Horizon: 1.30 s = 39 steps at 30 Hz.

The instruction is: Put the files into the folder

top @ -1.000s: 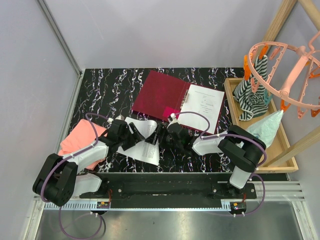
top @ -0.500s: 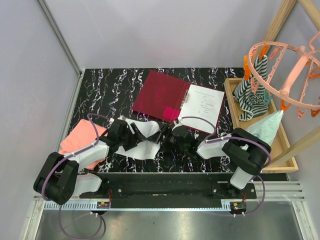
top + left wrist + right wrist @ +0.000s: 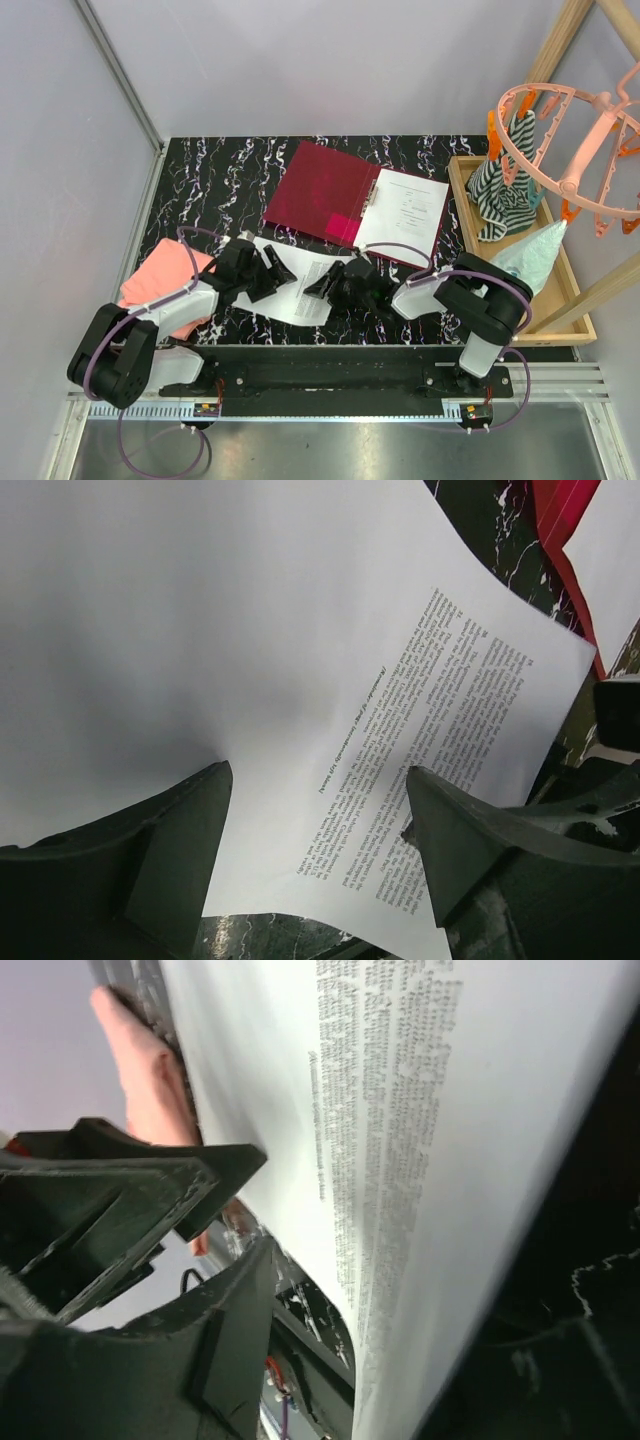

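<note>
The dark red folder [image 3: 320,188] lies open at the back of the table, with one white sheet [image 3: 405,208] on its right half. Another printed sheet [image 3: 292,285] lies nearly flat on the table between my two grippers. My left gripper [image 3: 274,270] is open, its fingers [image 3: 185,850] spread over the sheet [image 3: 300,660] near its left edge. My right gripper [image 3: 322,285] is at the sheet's right edge. One finger [image 3: 225,1340] shows beside the sheet [image 3: 420,1140], with the gripper about half open; the other finger is hidden.
A pink folded cloth [image 3: 160,282] lies at the near left, beside the left arm. A wooden tray [image 3: 562,290] with cloths stands along the right edge, under a pink hanger rack [image 3: 570,130]. Grey walls close in the back and left.
The sheet was curled up between the two grippers; now it lies almost flat on the table. The right gripper has moved slightly right and lower, towards the sheet's edge.
</note>
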{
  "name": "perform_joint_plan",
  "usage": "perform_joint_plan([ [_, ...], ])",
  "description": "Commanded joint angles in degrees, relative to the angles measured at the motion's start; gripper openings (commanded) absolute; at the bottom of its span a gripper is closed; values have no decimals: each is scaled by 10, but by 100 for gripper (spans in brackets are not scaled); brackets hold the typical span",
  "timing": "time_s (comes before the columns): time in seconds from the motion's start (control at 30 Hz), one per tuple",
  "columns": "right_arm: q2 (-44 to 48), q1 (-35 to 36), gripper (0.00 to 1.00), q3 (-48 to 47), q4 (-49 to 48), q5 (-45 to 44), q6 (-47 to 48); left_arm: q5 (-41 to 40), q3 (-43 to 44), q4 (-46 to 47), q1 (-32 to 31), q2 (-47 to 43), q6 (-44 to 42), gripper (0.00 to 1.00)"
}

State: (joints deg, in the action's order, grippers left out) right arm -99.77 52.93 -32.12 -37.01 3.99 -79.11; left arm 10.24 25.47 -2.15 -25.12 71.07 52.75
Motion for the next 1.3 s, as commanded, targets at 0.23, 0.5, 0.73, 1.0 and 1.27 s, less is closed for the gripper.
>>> perform_joint_plan([
  [0.23,85,-17,11,-92,225,-56,259,13,67,-94,-2,-89,-99,84],
  [0.5,85,-34,0,-159,294,-22,438,28,146,-171,5,-134,-141,85],
  [0.73,112,-85,0,-203,341,159,631,65,291,-267,67,-170,-287,92],
  [1.0,140,-92,0,-374,619,321,828,371,445,-320,101,-55,-488,98],
  [1.27,206,-95,0,-330,614,436,824,469,479,-320,101,18,-550,92],
])
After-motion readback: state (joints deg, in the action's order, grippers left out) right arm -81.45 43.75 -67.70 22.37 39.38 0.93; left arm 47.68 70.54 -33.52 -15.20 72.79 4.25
